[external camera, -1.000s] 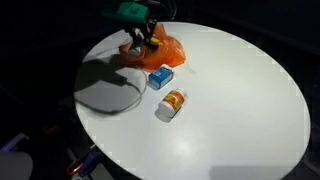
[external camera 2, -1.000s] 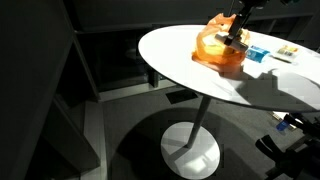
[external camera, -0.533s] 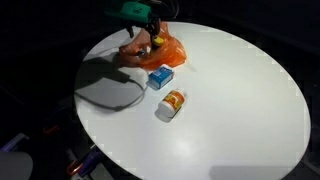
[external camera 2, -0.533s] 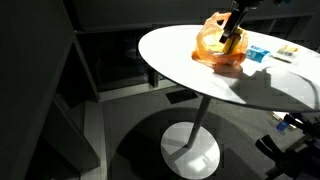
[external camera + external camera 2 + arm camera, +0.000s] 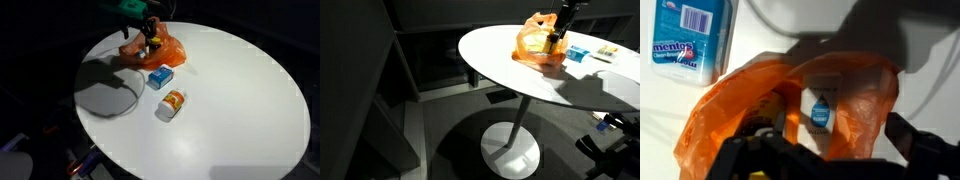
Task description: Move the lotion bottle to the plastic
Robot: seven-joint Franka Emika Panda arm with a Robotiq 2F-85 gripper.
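The plastic is a crumpled orange bag at the back of the round white table; it also shows in the exterior view from the side. The lotion bottle, white with a blue drop label, lies in the folds of the bag, partly veiled by the orange film. In the exterior views the bottle is a small pale shape inside the open bag. My gripper hovers just above it, open, with dark fingers either side of the bottle and apart from it.
A blue Mentos box lies right beside the bag toward the table's middle. An orange-and-white pill bottle lies on its side further forward. The arm casts a large shadow near the table's edge.
The jaws went from shut on the lotion bottle to wide open. The gripper came down slightly; the bottle stays on the orange plastic.
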